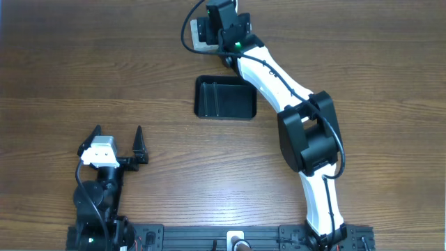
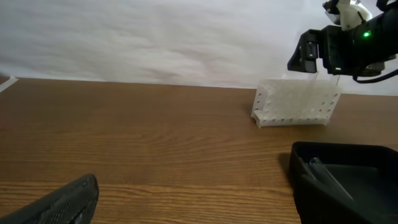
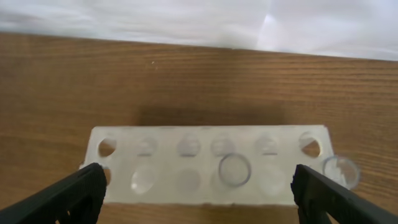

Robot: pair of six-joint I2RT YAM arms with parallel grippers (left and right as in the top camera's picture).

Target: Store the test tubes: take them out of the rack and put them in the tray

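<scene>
My right arm (image 1: 279, 77) is stretched far out, right gripper (image 3: 198, 177) spread wide over the rack (image 3: 165, 163); left gripper (image 1: 117, 134), tucked back, also spread.

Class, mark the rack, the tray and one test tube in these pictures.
rack (image 2: 297, 107), left wrist view, front wall.
tray (image 1: 240, 103), top view, floor.
test tube (image 3: 234, 169), right wrist view, open mouth.

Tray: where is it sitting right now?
In the top view the black tray lies mid-table, just below the clear rack, with the right arm passing its right side.
</scene>
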